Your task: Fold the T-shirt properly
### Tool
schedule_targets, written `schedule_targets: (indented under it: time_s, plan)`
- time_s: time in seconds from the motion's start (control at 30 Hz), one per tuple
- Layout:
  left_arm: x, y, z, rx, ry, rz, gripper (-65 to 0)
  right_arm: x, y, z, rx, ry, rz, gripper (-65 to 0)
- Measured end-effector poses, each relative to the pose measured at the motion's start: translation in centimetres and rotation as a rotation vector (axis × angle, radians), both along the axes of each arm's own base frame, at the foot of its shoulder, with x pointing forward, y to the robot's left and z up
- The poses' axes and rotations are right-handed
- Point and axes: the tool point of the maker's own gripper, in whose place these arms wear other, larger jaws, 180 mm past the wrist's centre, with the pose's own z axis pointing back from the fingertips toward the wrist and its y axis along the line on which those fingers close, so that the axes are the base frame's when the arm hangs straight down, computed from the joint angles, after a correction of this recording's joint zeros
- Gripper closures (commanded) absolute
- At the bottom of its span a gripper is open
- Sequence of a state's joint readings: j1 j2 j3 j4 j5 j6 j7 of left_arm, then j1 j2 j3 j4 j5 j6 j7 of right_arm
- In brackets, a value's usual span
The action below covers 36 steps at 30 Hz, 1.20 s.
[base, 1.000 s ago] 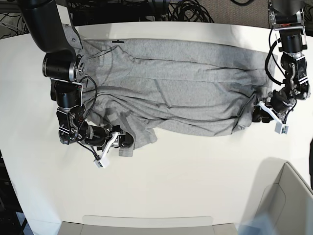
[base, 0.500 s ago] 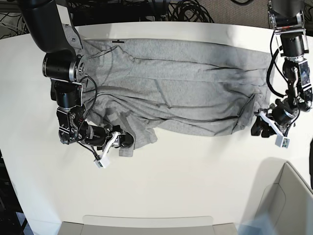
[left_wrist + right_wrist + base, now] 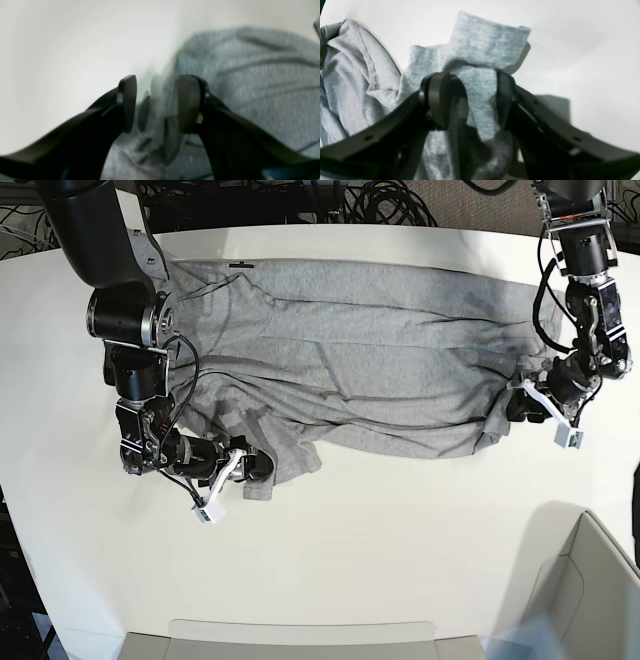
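The heather-grey T-shirt (image 3: 360, 350) lies spread and wrinkled across the white table, plain side up, with a small black neck label (image 3: 241, 266) at its far edge. My right gripper (image 3: 255, 468) sits low at the shirt's front left corner. In the right wrist view its jaws (image 3: 472, 100) are part open around a raised fold of the grey cloth (image 3: 485, 45). My left gripper (image 3: 518, 405) is at the shirt's right edge. In the blurred left wrist view it (image 3: 156, 107) is open, one finger over the cloth (image 3: 250, 75) and the other over bare table.
An open box (image 3: 590, 600) stands at the front right corner. A pale tray (image 3: 300, 635) lies along the front edge. Dark cables (image 3: 370, 205) run behind the table's far edge. White table (image 3: 400, 530) shows in front of the shirt.
My left gripper rose a little and shifted slightly, staying at the shirt's right edge. The right gripper and the shirt's left corner have not moved.
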<state>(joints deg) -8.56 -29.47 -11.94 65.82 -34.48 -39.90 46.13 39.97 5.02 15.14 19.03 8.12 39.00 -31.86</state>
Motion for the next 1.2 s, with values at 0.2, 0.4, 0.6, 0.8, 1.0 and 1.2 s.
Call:
schedule_targets:
  time_s: [0.2, 0.4, 0.6, 0.8, 1.0, 1.2]
  plan:
    - [1.1, -1.0, 2.8, 0.023, -0.095, -0.039, -25.9, 0.0, 0.0, 0.0, 0.001, 0.0, -0.001, -29.0]
    - [0.4, -2.5, 2.1, 0.014, -0.076, -0.064, -25.9, 0.0, 0.0, 0.0, 0.001, 0.0, -0.001, -29.0]
    - [0.5, -2.7, 1.6, -0.01, -0.076, -0.047, -25.9, 0.0, 0.0, 0.0, 0.001, 0.0, -0.001, -29.0]
    - [-0.4, -2.0, -0.8, -0.039, -0.022, -0.005, -25.9, 0.0, 0.0, 0.0, 0.0, 0.0, 0.0, -29.0]
    - [-0.1, -2.1, -0.5, -0.042, -0.037, -0.006, -25.9, 0.0, 0.0, 0.0, 0.0, 0.0, 0.0, -29.0]
    - [-0.2, -3.2, -1.0, -0.042, -0.023, -0.034, -21.8, 0.0, 0.0, 0.0, 0.0, 0.001, 0.0, -29.0]
